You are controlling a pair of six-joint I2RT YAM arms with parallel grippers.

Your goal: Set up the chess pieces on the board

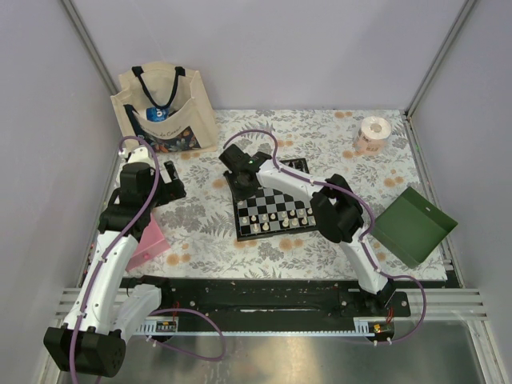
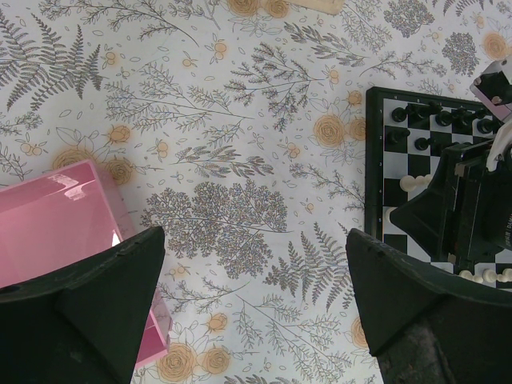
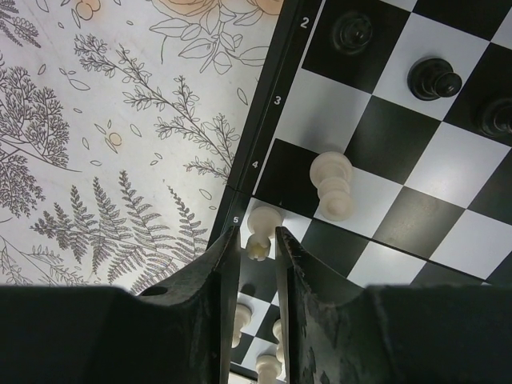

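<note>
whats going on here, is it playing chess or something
Not playing: the robot is setting up a small chessboard. The right claw is down at the board's edge, its jaws narrow on either side of a cream-white pawn. I cannot tell whether the pawn is pinched yet. Black pieces and other white pieces are already on the squares. The left claw hangs wide open over the flowered tablecloth beside a pink box, holding nothing.
</note>
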